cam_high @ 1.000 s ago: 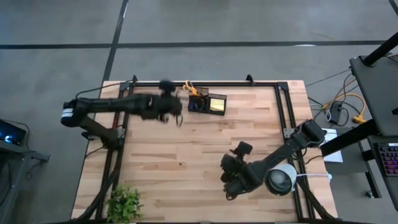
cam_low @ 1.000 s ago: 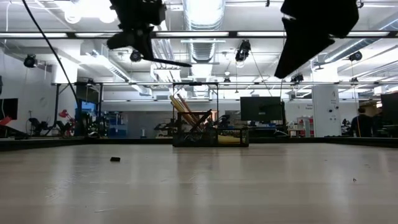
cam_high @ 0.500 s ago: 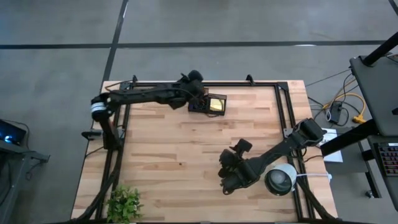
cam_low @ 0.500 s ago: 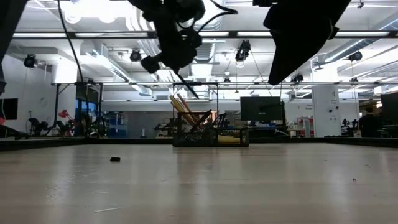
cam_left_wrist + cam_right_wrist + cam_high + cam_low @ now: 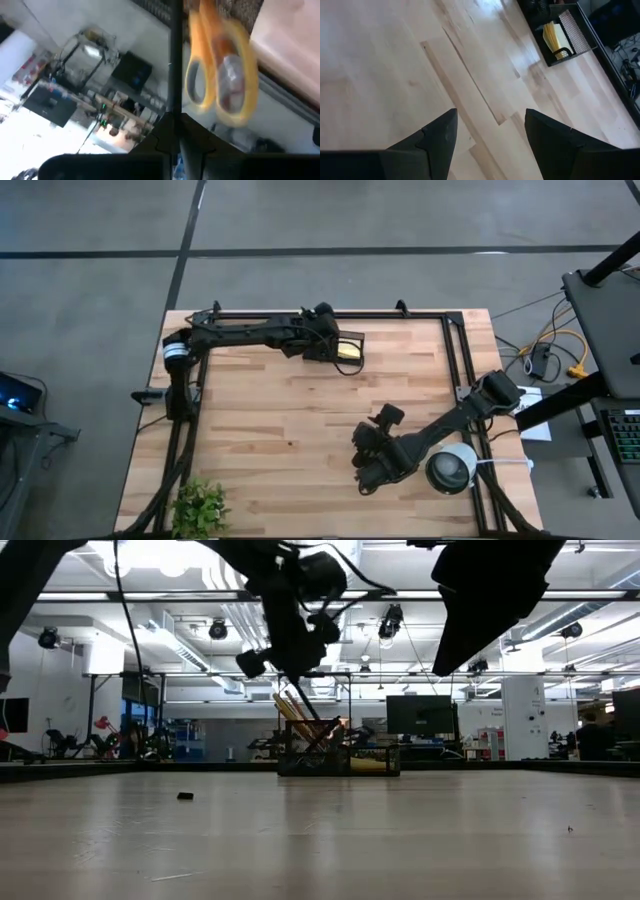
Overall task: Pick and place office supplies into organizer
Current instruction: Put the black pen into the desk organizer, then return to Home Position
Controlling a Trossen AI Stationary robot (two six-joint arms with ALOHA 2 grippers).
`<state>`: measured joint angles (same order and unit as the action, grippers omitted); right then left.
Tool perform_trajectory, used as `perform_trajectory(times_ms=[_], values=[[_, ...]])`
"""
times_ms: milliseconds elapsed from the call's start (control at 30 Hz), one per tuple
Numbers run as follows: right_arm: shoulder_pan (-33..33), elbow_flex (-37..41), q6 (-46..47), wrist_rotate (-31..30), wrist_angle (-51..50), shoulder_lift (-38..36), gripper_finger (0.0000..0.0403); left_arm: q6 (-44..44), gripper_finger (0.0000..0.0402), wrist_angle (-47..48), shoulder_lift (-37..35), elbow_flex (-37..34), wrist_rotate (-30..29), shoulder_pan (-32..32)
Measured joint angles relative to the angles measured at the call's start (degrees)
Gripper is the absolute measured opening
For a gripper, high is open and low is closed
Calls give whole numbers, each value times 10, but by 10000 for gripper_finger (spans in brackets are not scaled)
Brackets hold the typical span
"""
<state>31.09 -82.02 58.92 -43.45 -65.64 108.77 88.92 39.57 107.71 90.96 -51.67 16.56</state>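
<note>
My left gripper (image 5: 322, 340) (image 5: 288, 662) is above the organizer (image 5: 336, 346) (image 5: 338, 758), a dark box at the table's far edge, and is shut on a thin black pen (image 5: 303, 695) (image 5: 175, 55). Yellow-handled scissors (image 5: 220, 75) and an orange pencil (image 5: 290, 710) stand in the organizer. A yellow sticky-note pad (image 5: 349, 348) (image 5: 555, 32) lies in its other compartment. A tiny black clip (image 5: 185, 796) lies on the table. My right gripper (image 5: 366, 466) (image 5: 490, 135) hangs open over bare wood near the table's near right. My left gripper pinches the black pen by its upper end (image 5: 174, 112) between the two fingers (image 5: 160, 135). The pen runs on straight out past the fingertips. It slants steeply down, and its lower end (image 5: 318, 724) reaches in among the things standing in the organizer.
A round grey-white lamp (image 5: 452, 470) stands beside the right arm near the table's right edge. A green plant (image 5: 200, 508) sits at the near left corner. Black frame rails (image 5: 400, 313) run along the far and side edges. Bare wood lies between the organizer and the right gripper.
My left arm has swung from the table's left to the organizer at the far edge, carrying the pen. The pen has tipped from nearly level to steeply downward, and its tip has come down to the organizer. My right gripper has barely moved.
</note>
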Motion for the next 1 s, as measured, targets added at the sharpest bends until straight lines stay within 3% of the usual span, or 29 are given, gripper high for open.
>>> perform_trajectory(times_ms=[333,500,833,900,1000], values=[[0,10,0,0,4,0,219,-19,11,-61,90,-3,9,0],[0,20,0,4,4,0,219,-46,59,-118,83,-7,12,-3],[-1,24,-12,6,8,0,219,-166,182,-94,-23,-34,26,-14],[-2,24,-27,7,15,-1,219,-232,203,-43,-45,-35,19,-23],[-10,24,-52,37,59,-2,219,-447,222,73,-88,-36,34,-51]])
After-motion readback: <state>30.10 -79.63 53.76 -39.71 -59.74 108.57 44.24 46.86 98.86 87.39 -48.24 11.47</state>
